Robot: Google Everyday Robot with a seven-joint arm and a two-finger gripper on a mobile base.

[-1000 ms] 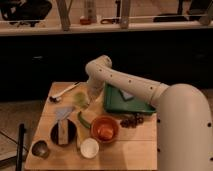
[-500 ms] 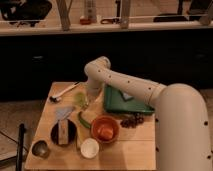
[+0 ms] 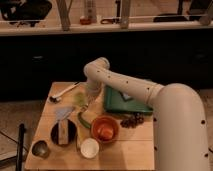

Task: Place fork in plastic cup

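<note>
White arm (image 3: 125, 82) reaches from the right, over the wooden table (image 3: 127, 146), and bends down at its left-centre. Green tray (image 3: 125, 102) lies behind the orange bowl (image 3: 105, 128); white round cup (image 3: 90, 148) and dark metal cup (image 3: 40, 148) stand at the front edge. Gripper (image 3: 90, 101) hangs low beside the tray's left end; its state: cannot tell. Plastic cup (image 3: 84, 103) is a faint pale shape right at the gripper. Fork not distinguishable.

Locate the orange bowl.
The orange bowl sits near the table's middle, between white cup and grapes; the gripper hangs behind it, beside the green tray.
</note>
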